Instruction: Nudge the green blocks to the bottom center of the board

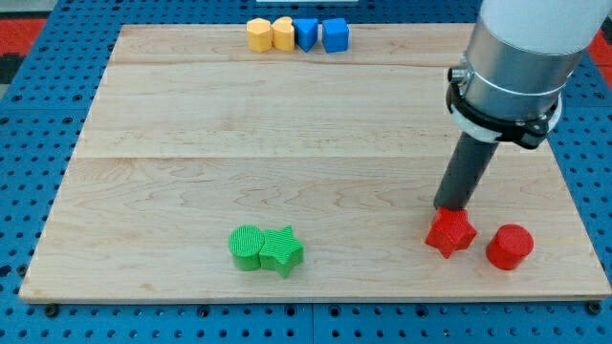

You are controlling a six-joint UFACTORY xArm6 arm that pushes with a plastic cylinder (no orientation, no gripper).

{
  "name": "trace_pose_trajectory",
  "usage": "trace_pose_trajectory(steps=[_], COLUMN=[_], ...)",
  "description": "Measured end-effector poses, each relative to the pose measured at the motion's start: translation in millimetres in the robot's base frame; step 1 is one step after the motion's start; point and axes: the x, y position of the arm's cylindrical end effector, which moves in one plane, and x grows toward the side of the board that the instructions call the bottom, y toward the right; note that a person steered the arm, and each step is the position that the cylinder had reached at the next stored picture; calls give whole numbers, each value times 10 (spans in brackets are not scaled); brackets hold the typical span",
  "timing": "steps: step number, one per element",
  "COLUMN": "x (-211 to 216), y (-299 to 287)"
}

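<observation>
Green blocks (266,249) left of my tip (448,207)

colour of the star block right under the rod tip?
Red star block, touching my tip; camera view.

Our arm (521,57) is cut off by the view's top edge, so only its lower housing and rod show. We cannot see whether my tip (448,208) touches the red star block (450,232), because the rod's end meets that block's upper edge. Part of the green round block (246,247) is hidden behind the green star block (283,250) pressed against it.
</observation>
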Motion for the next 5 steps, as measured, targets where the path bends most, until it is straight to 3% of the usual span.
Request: trace_pose_trajectory(steps=[2,3,4,5], x=[150,26,-68,-236], y=[-179,-251,-809,-1772])
